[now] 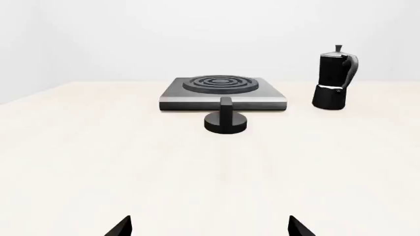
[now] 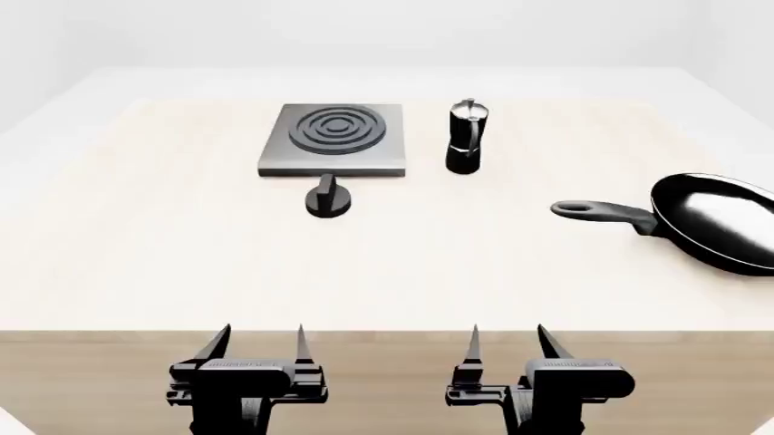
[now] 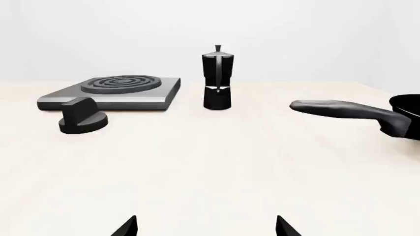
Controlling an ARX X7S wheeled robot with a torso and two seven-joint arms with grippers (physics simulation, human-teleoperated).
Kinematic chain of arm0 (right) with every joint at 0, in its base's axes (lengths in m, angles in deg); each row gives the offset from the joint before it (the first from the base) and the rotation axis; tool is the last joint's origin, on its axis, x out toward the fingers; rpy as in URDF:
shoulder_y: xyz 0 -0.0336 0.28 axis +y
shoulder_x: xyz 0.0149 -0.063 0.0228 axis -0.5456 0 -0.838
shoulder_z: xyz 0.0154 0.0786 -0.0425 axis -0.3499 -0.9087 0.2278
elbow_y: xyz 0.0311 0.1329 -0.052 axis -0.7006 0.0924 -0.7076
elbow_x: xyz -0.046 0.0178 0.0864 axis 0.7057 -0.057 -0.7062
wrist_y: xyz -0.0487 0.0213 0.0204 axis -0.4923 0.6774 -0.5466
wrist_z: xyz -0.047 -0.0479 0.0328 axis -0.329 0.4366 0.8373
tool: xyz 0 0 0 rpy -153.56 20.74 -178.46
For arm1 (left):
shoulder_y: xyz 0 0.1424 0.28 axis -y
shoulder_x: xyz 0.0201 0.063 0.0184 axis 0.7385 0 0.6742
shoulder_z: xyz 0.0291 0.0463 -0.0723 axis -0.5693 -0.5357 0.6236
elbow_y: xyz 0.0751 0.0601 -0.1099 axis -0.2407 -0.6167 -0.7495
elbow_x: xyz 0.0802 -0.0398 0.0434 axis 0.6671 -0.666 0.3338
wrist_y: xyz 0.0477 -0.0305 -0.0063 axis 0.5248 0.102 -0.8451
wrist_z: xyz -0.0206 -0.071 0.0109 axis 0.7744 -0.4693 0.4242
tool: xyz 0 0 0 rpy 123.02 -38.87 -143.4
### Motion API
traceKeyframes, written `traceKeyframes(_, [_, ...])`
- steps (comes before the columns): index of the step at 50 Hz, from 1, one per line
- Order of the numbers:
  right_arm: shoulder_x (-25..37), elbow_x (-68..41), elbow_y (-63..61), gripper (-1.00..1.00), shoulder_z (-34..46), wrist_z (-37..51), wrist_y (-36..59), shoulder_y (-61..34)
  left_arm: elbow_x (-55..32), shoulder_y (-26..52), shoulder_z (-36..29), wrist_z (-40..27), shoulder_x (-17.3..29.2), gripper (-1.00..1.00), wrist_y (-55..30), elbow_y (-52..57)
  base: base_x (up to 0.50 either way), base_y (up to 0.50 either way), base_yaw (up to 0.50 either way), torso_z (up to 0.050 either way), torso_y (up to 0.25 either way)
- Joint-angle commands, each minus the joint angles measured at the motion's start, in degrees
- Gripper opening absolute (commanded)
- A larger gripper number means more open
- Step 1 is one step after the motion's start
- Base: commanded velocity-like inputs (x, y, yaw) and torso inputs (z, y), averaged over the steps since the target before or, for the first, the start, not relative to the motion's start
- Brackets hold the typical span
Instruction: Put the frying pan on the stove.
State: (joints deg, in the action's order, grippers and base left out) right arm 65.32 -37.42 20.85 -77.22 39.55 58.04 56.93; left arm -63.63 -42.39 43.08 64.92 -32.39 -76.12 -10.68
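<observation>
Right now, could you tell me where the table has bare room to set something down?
Free: the broad strip between the knob and both grippers, and left of the stove. Crowded: stove, knob and moka pot cluster at the back; the frying pan fills the right edge.

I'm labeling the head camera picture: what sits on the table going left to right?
Stove → moka pot → frying pan. The small black knob sits just in front of the stove, within its width, so it has no separate place in the order.

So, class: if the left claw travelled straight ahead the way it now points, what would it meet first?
Most likely the small black knob, centred ahead of the open left claw in its wrist view, with the stove right behind it. The claw's height is unclear, so it might pass over the knob.
</observation>
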Motion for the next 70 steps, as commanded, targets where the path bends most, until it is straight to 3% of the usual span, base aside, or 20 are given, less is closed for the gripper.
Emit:
traceKeyframes(1, [1.11, 1.60, -1.81, 1.00, 1.08, 2.77, 1.96, 0.12, -3.67, -0.63, -0.30, 0.37, 1.01, 1.00, -3.95, 3.80, 0.00, 0.00, 0.00, 0.000, 0.000])
traceKeyframes(4, [1.74, -0.53, -6.83, 1.00, 0.66, 3.47, 5.22, 1.10, -2.76, -1.79, -1.27, -0.38, 2.27, 1.00, -3.52, 7.37, 0.00, 0.00, 0.00, 0.000, 0.000])
traceKeyframes(6, [2.41, 4.51, -9.30, 1.00, 1.71, 7.13, 5.81, 1.73, -3.54, -2.44, -1.46, -0.55, 2.62, 1.00, -5.49, 9.86, 0.00, 0.00, 0.00, 0.000, 0.000])
traceKeyframes(17, [3.91, 2.16, -21.53, 1.00, 3.15, 7.08, 10.99, 4.55, -5.96, -3.94, -2.02, -1.75, 3.93, 1.00, -7.08, 15.64, 0.00, 0.00, 0.00, 0.000, 0.000])
traceKeyframes(32, [5.24, -0.10, -26.34, 1.00, 3.94, 7.52, 12.91, 4.24, -9.37, -5.47, -2.08, -2.69, 5.51, 1.00, -9.99, 22.82, 0.09, 0.00, 0.00, 0.000, 0.000])
traceKeyframes(70, [7.60, -2.86, -28.08, 1.00, 6.14, 9.93, 13.45, 4.31, -10.73, -6.64, -4.10, -5.28, 8.03, 1.00, -8.08, 23.98, 0.19, 0.00, 0.00, 0.000, 0.000])
